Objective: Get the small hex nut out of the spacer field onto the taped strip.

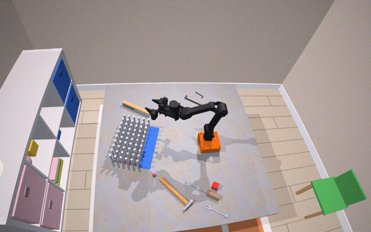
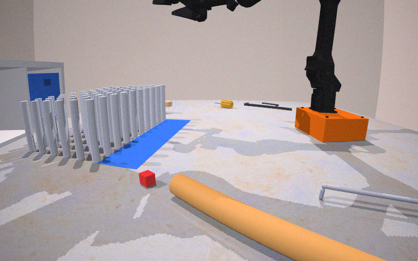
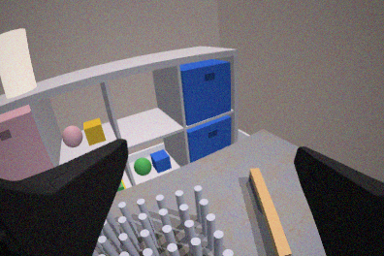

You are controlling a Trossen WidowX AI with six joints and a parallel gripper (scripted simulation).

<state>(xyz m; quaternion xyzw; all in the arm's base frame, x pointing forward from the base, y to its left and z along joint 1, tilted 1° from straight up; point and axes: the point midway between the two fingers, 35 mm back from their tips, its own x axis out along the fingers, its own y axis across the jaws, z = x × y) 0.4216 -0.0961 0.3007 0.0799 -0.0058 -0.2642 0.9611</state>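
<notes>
The standing metal spacers point(image 1: 133, 116) point(image 2: 90, 129) point(image 3: 198, 201) form a dense upright field. The blue taped strip point(image 1: 152, 146) point(image 2: 145, 145) runs along its side facing the arm base; I see no nut on it. The hex nut cannot be made out in any view. My gripper point(image 1: 149, 104) point(image 2: 162, 7) point(image 3: 215, 153) is open and empty, raised high above the table. A hooked rod with a wooden handle point(image 1: 212, 194) lies near the front; its metal hook end also shows in the exterior view point(image 2: 366, 193). A black bent rod point(image 1: 193, 100) point(image 2: 268, 106) lies at the back.
A hammer point(image 1: 173, 190) point(image 2: 236, 210), a small fork point(image 1: 217, 211) and two red cubes point(image 1: 153, 175) point(image 1: 214, 185) lie in front. A wooden bar point(image 1: 135, 107) point(image 3: 269, 209) lies behind the spacers. A smaller hex key point(image 1: 199, 94) and a yellow object point(image 2: 226, 104) are at the back.
</notes>
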